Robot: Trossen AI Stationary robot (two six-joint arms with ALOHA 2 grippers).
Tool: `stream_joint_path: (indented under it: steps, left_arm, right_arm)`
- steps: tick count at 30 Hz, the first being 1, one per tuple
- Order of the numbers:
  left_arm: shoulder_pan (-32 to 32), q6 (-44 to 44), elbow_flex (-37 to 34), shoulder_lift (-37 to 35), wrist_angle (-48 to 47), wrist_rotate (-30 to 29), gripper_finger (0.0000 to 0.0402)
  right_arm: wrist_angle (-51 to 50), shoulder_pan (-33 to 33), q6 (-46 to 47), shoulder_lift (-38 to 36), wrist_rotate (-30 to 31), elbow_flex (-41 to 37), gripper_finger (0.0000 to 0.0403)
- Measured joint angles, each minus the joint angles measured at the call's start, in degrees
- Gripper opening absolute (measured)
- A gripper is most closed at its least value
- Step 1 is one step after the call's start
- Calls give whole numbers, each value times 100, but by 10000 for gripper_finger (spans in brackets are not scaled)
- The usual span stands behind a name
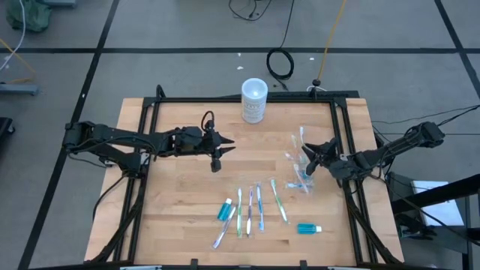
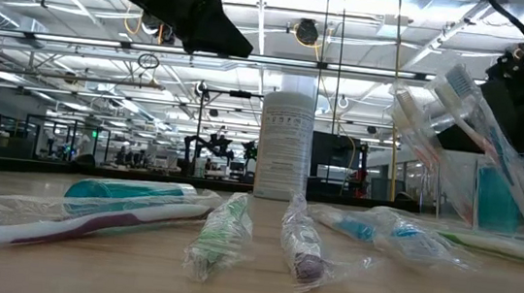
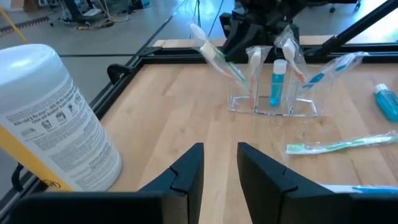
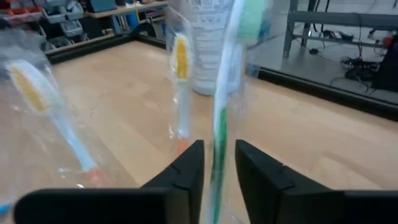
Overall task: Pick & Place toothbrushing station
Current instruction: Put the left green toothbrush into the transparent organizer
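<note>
A clear plastic cup (image 1: 300, 171) stands on the table's right half, with wrapped toothbrushes (image 3: 217, 59) and a teal tube (image 3: 277, 84) upright in it. More wrapped toothbrushes (image 1: 251, 210) and two teal tubes (image 1: 224, 210) (image 1: 309, 228) lie flat near the front edge. My right gripper (image 4: 219, 146) is at the cup from the right. It is open, one finger on either side of a green toothbrush (image 4: 219, 118) standing in the cup. My left gripper (image 1: 223, 154) hovers open left of centre, with nothing between its fingers (image 3: 186, 171). My right gripper has the green toothbrush's handle (image 4: 217, 168) in the gap between its fingers, coming at it roughly level from the table's right. The brush stands head up. I cannot tell whether either finger touches it.
A frosted cylindrical container with a white lid (image 1: 254, 100) stands at the middle of the far edge. A black frame (image 1: 225, 100) borders the wooden table. Bare wood lies between my left gripper and the cup.
</note>
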Motion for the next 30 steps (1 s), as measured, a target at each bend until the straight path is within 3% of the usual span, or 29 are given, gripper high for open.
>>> stream_joint_path:
  steps: [7, 15, 22, 30]
  left_arm:
    - [0, -218, 0, 2, -12, 0, 104]
    - [0, -264, -2, 2, 10, 0, 104]
    - [-11, -349, -2, 2, 11, 84, 104]
    - [-130, -755, -2, 70, -9, 1850, 104]
  right_arm:
    - [373, -2, -558, 2, -719, 0, 133]
    - [2248, -11, -2474, 0, 155, 0, 138]
    - [2460, -13, -2260, 93, 26, 0, 131]
    - [4052, -11, -2290, 956, -1556, 0, 116]
